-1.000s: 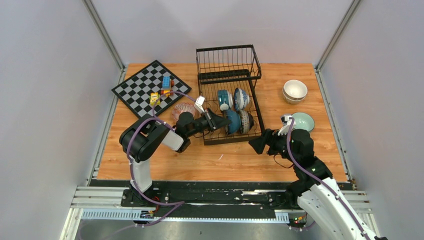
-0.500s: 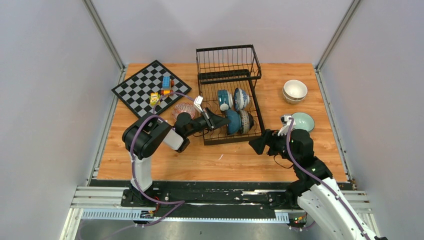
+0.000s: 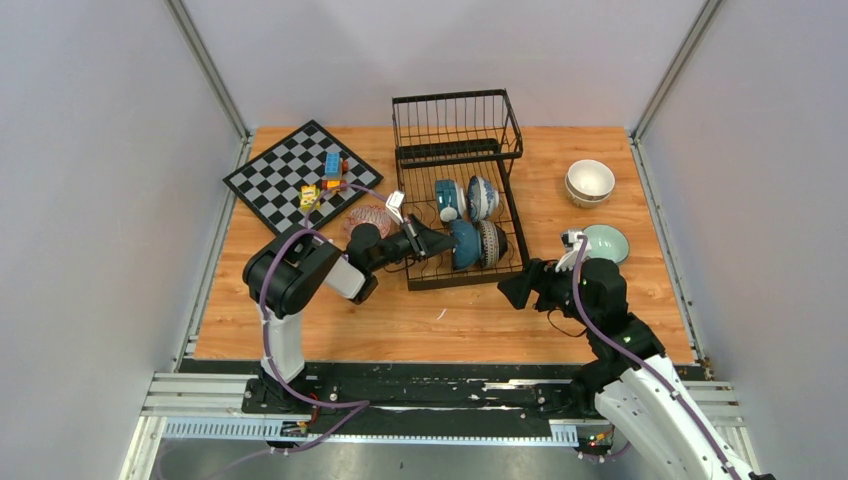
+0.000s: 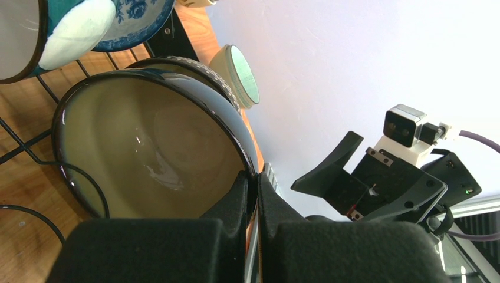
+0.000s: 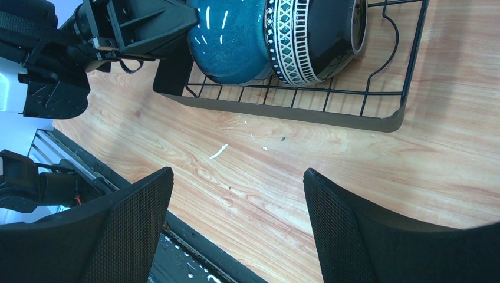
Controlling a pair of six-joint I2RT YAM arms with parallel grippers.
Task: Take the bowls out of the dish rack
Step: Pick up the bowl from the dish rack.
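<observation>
A teal bowl [image 5: 233, 41] and a patterned bowl [image 5: 312, 38] are being propped in the rack [image 5: 283, 109]; the right gripper [image 5: 237, 174] is being held wide nearby.

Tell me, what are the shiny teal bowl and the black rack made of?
The teal bowl looks like glazed ceramic: its skin is glossy and throws bright light streaks. The dish rack looks like metal wire with a dull black coating: thin bent rods, no shine. Neither is certain from looks alone.

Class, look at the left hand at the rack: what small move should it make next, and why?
Probably open and let go of the teal bowl in the dish rack: the left hand is shut on its rim, and it rests against the patterned bowl.
</observation>
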